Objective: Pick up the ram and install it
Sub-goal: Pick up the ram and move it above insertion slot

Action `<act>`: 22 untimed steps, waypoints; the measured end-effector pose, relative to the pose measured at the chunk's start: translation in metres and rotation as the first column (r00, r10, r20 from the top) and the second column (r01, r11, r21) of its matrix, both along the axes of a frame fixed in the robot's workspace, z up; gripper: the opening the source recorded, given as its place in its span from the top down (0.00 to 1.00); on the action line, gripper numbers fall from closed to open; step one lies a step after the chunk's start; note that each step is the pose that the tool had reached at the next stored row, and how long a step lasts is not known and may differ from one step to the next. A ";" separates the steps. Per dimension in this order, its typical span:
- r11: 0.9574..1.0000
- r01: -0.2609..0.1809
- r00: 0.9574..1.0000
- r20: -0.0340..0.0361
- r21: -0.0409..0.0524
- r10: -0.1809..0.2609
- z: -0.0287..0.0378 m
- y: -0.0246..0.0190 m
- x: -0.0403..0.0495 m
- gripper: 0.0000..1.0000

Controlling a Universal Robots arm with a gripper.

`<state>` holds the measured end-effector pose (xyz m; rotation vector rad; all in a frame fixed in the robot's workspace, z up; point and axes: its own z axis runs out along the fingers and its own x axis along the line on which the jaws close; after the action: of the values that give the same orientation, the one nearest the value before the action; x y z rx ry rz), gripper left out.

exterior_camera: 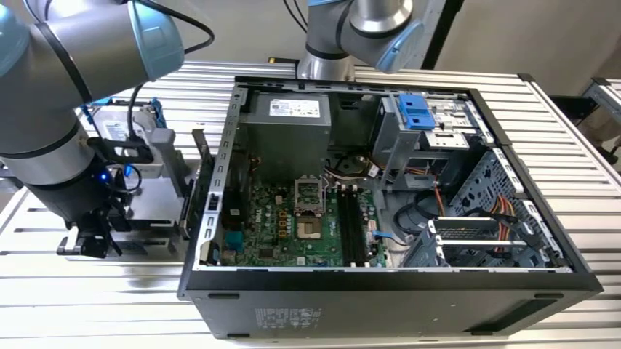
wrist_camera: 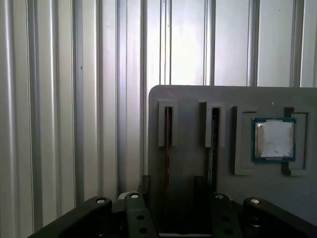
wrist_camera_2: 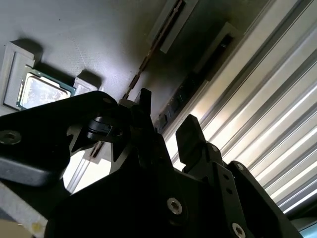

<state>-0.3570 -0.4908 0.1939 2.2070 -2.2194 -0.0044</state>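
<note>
First wrist view: gripper [wrist_camera: 172,181] jaws spread, straddling the ram [wrist_camera: 168,144], which stands edge-on in a grey tray [wrist_camera: 198,96] slot near the CPU [wrist_camera: 274,140]. Exterior view: tray at 9 o'clock of PC case [exterior_camera: 388,291]. Imo keep stick centred btwn jaws, square to slot, no skew.

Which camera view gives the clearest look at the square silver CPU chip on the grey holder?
The first wrist view: the CPU chip faces the camera squarely, seated in the grey holder. The second wrist view shows it at a slant. In the exterior view the arm stands at that spot.
</note>
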 end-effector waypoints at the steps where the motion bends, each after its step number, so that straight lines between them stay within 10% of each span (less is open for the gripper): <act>1: 1.000 0.000 1.000 0.000 0.000 0.000 -0.0006 0.0000 -0.0002 0.00; 22: 1.000 -0.015 1.000 0.000 -0.001 0.015 -0.0039 -0.0016 -0.0017 0.00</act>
<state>-0.3587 -0.4924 0.1899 2.2233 -2.2018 -0.0032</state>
